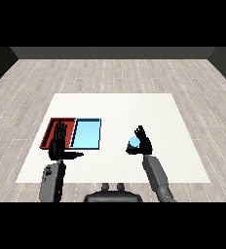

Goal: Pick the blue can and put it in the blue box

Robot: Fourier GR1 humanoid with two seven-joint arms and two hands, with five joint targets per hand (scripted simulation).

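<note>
White table (115,104) carries the blue box (86,133). Right hand (143,144) is still open beside the blue can (134,142), well right of the box; grasping, carrying and placing remain. Left hand (59,144) stays uninvolved, fingers straight.

Matt table, plank floor

Around the smooth, matt white table (149,112) lies a pale wood-plank floor (110,73); on the table, the light blue tray (87,133) looks smooth, the red tray (52,127) duller.

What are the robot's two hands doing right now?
Left hand: open, fingers straight, holding nothing, in front of the red tray.
Right hand: fingers still open beside the blue can.
</note>
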